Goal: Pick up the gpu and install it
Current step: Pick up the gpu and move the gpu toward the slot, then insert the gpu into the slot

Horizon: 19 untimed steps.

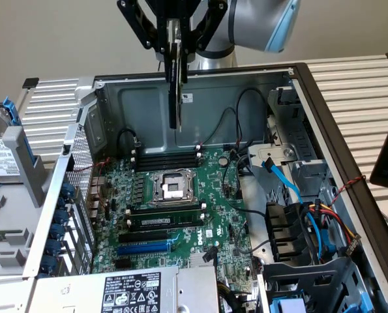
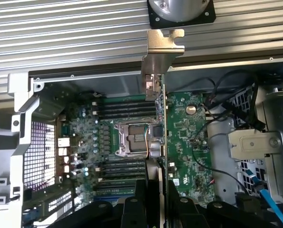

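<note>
My gripper (image 1: 174, 40) is shut on the gpu (image 1: 175, 91), which hangs edge-on and upright, high above the open computer case. In the wrist view the gpu (image 2: 161, 118) shows as a thin green edge, with its silver end bracket (image 2: 161, 52) at the far end and my gripper (image 2: 156, 194) clamped on the near end. The large green motherboard (image 1: 213, 195) lies flat in the case below, well apart from the card. Its blue expansion slot (image 1: 143, 248) and the black slots beside it have nothing in them.
The CPU socket (image 1: 171, 187) and memory sticks (image 1: 164, 218) sit mid-board. A power supply (image 1: 135, 290) lies at the near edge. Blue and coloured cables (image 1: 311, 222) and drive cages crowd the exterior view's right. A hard drive (image 1: 1, 163) rests outside the case at the exterior view's left.
</note>
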### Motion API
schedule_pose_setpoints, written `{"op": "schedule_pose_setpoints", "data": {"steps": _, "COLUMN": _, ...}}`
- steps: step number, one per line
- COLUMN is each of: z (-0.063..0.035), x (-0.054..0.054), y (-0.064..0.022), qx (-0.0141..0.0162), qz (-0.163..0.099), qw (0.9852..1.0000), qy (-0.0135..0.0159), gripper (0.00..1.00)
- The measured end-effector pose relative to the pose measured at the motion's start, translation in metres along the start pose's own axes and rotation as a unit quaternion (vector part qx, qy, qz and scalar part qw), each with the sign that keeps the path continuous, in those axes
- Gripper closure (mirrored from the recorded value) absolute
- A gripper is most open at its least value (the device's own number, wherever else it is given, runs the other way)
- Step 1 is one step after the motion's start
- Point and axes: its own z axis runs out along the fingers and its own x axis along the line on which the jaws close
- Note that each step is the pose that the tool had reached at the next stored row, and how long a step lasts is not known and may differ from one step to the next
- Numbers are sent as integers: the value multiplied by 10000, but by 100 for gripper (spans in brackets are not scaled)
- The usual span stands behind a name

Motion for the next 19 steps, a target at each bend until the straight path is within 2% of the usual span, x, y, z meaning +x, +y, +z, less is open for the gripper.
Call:
{"op": "schedule_pose_setpoints", "data": {"steps": 4, "z": 0, "x": -119, "y": 14, "qx": 1, "qz": 0, "qw": 10000, "qy": 1, "gripper": 72}}
{"op": "schedule_pose_setpoints", "data": {"steps": 8, "z": 6, "x": -133, "y": 15, "qx": 3, "qz": -16, "qw": 10000, "qy": 2, "gripper": 72}}
{"op": "schedule_pose_setpoints", "data": {"steps": 13, "z": 17, "x": -134, "y": 13, "qx": 16, "qz": -436, "qw": 9990, "qy": 72, "gripper": 72}}
{"op": "schedule_pose_setpoints", "data": {"steps": 16, "z": 23, "x": -134, "y": 13, "qx": 24, "qz": -699, "qw": 9975, "qy": 115, "gripper": 72}}
{"op": "schedule_pose_setpoints", "data": {"steps": 19, "z": 27, "x": -134, "y": 12, "qx": 31, "qz": -967, "qw": 9952, "qy": 159, "gripper": 72}}
